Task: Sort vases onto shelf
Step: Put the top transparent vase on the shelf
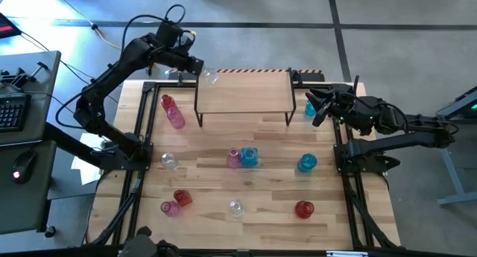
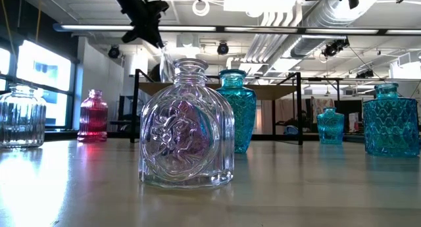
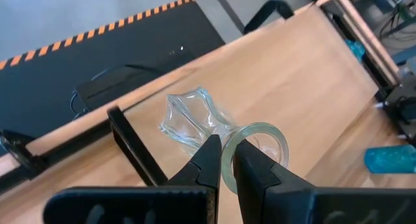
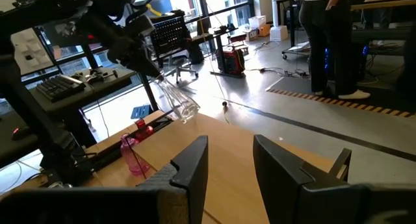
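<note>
My left gripper (image 1: 200,68) hangs over the far left corner of the light-wood shelf (image 1: 244,93), shut on a clear glass vase (image 1: 211,77). That vase also shows in the left wrist view (image 3: 188,117) and the right wrist view (image 4: 179,100). My right gripper (image 1: 317,104) is open and empty by the shelf's right end, beside a blue vase (image 1: 310,108) standing on the tabletop. Other vases stand on the table: pink (image 1: 173,112), clear (image 1: 170,162), pink (image 1: 234,159), blue (image 1: 249,157), blue (image 1: 307,163), red (image 1: 182,198), pink, clear (image 1: 236,208) and red (image 1: 304,209). My left gripper pinches the clear vase by the rim of its mouth (image 3: 227,156), one finger (image 3: 250,169) at the mouth opening and the other (image 3: 208,160) outside by the neck. The vase is lifted clear and tilted, its body (image 3: 188,117) pointing away from the fingers over the shelf top.
The shelf top (image 3: 292,74) is bare wood with black legs (image 1: 198,108) at its ends. A black frame (image 1: 141,138) borders the tabletop on the left and right. Desks with a keyboard (image 1: 11,112) stand left of the table. A person (image 4: 328,36) stands in the room beyond.
</note>
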Controlling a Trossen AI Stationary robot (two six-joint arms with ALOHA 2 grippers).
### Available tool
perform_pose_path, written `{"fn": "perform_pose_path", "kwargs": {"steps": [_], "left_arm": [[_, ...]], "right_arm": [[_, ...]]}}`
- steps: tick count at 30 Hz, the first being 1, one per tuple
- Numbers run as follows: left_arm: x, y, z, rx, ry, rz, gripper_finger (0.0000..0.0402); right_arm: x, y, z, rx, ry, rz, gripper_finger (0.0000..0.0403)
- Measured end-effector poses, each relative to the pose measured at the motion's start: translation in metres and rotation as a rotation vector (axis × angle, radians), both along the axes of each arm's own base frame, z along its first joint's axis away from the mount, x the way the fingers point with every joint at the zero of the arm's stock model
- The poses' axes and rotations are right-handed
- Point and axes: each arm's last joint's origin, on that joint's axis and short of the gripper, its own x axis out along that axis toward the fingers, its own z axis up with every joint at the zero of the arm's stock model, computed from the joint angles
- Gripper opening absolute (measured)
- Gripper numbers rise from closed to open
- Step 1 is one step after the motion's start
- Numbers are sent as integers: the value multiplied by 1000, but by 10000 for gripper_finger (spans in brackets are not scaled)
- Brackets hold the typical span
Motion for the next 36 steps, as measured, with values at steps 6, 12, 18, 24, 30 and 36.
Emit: {"fn": "perform_pose_path", "kwargs": {"steps": [6, 12, 18, 24, 30, 36], "left_arm": [[0, -2, -3, -22, 21, -4, 14], [2, -5, -4, -46, 19, -16, 14], [4, -5, -5, -52, 21, -22, 14], [9, 2, -13, -77, 37, -22, 21], [12, 5, -16, -79, 42, -19, 35], [6, 8, -14, -67, 31, 10, 31]], "right_arm": [[0, 0, 0, 0, 0, 0, 110], [0, 0, 0, 0, 1, 0, 110], [0, 0, 0, 0, 1, 0, 110], [0, 0, 0, 1, 0, 6, 110], [1, 1, 0, 6, 0, 42, 110], [1, 1, 0, 6, 0, 42, 110]]}}
